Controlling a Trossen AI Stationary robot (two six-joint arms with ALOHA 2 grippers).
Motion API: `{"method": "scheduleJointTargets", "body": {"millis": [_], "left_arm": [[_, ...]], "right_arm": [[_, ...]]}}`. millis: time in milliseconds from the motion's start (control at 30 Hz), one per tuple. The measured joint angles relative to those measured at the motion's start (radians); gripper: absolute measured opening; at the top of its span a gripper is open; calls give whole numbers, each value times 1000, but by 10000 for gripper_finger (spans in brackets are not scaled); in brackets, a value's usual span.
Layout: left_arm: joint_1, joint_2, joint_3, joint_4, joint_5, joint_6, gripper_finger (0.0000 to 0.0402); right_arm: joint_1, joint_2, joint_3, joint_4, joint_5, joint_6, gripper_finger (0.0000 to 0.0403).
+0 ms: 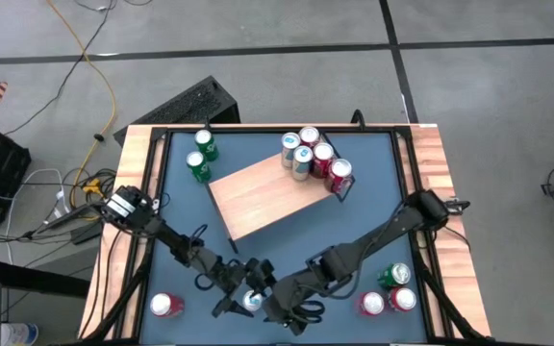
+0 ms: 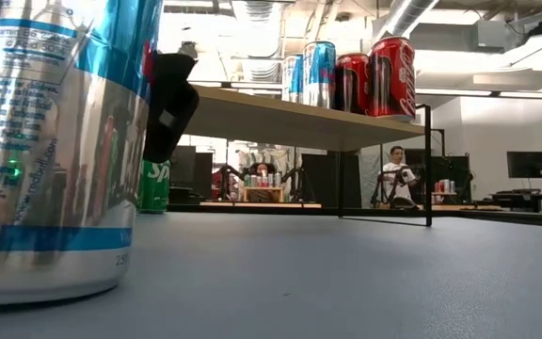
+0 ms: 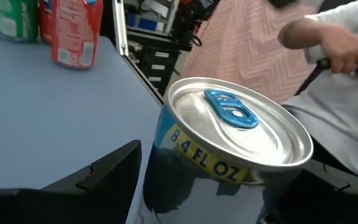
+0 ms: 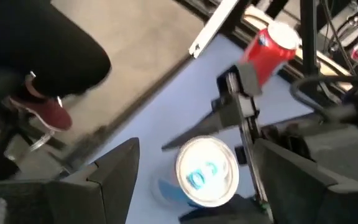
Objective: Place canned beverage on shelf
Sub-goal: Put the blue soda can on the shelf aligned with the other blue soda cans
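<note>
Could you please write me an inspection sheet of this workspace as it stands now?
Surface: blue tabletop with wood edges.
Job's things: shelf holds five cans at one end; silver-blue can stands upright near the front edge.
Clutter: two green cans behind the shelf; red can front left; three cans front right.
Grippers: left gripper open around the silver-blue can; right gripper open, beside it.
Cables: yellow cable on the floor, left.
Surroundings: person close by; another person seated beyond the table.
</note>
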Motion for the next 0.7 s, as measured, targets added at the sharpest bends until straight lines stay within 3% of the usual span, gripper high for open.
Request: {"method": "scheduleJointTargets", "body": {"millis": [333,700], "left_arm": [[6,0,0,1,109,-120,303],[6,0,0,-21,19,-105,303]], "right_arm": [[-7,39,0,21,-8,0,308],[-7,39,0,13,-1,19,308]]}}
